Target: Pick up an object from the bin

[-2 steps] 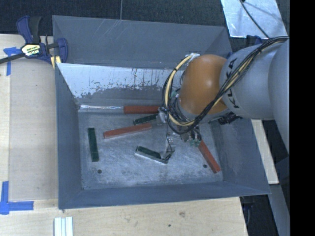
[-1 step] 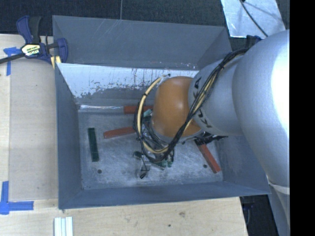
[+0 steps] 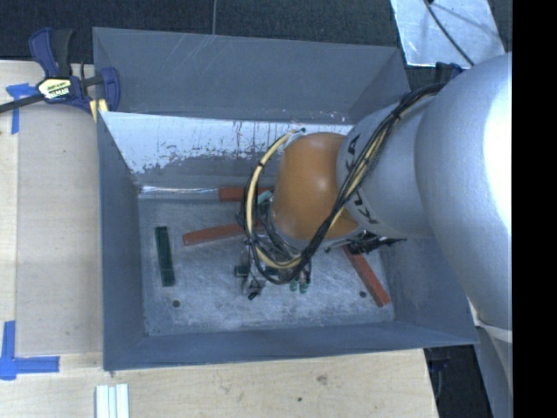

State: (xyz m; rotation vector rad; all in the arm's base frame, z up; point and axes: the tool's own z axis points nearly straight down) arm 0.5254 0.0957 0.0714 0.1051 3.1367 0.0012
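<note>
"One gripper [image 3: 264, 282] is marked. Where does it stand?"

"Low over the middle of the floor of the bin [image 3: 122, 259], pointing down. It sits beneath the orange cover [image 3: 305, 185] and a loop of yellow and black cables [image 3: 254, 190]. Whether it is spread or pressed together cannot be told, because the cables crowd its tip. Whether it grips anything cannot be told either."

"Which thing lies nearest to it?"

"A flat reddish-brown bar [image 3: 211, 234], just to the gripper's left in the view. It lies nearly level across the floor, its right end close to the cables. Touching or apart — this cannot be told."

"And farther out?"

"A second reddish-brown bar [image 3: 231, 194] lies behind the first, along the foot of the far wall, its right end hidden by the cover. A third bar [image 3: 369, 279], of the same colour, lies on the right. It slants toward the near right corner, its upper end under the arm [image 3: 452, 164]. A dark green bar [image 3: 164, 255] lies flat at the left, well apart from the gripper and parallel to the left wall. The four bars lie singly, none heaped on another. The silver arm enters over the bin's right rim — the cables run along it up to the cover."
</note>
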